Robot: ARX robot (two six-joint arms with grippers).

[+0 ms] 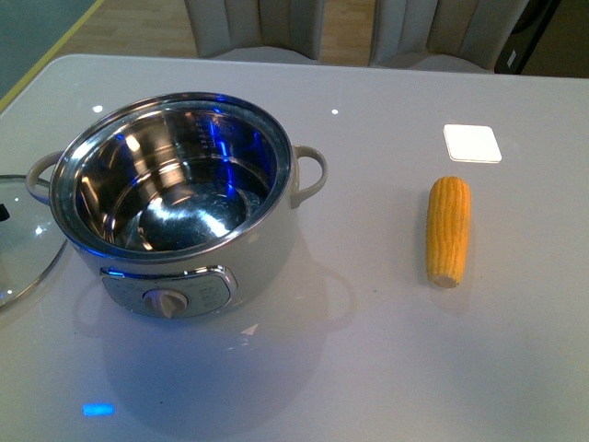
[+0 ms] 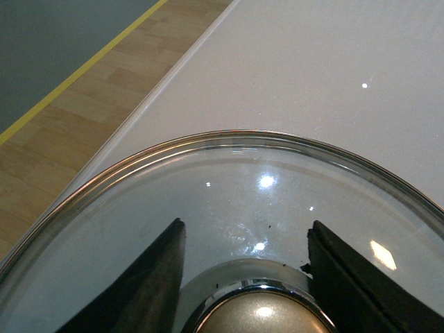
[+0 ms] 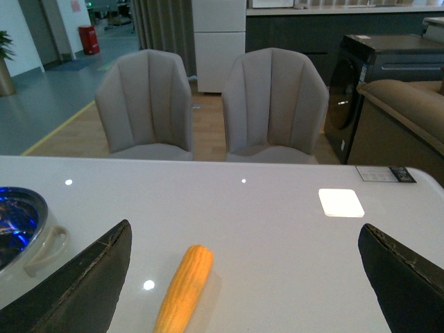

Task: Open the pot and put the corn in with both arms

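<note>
The white pot (image 1: 198,267) stands open at the left of the table, its steel bowl empty. Its glass lid (image 1: 23,244) sits at the far left edge of the front view, beside the pot. My left gripper (image 2: 246,239) is half open around the lid's knob (image 2: 260,316); the lid's rim (image 2: 243,137) lies over the table near its edge. The corn (image 1: 448,230) lies on the table to the right of the pot. My right gripper (image 3: 246,257) is open above the table, with the corn (image 3: 184,288) between its fingers (image 3: 83,284), nearer the left one. Neither arm shows in the front view.
A small white square of reflected light lies behind the corn and also shows in the right wrist view (image 3: 340,202). Two grey chairs (image 3: 208,104) stand beyond the table's far edge. The table's left edge (image 2: 149,100) runs close to the lid, with wooden floor beyond.
</note>
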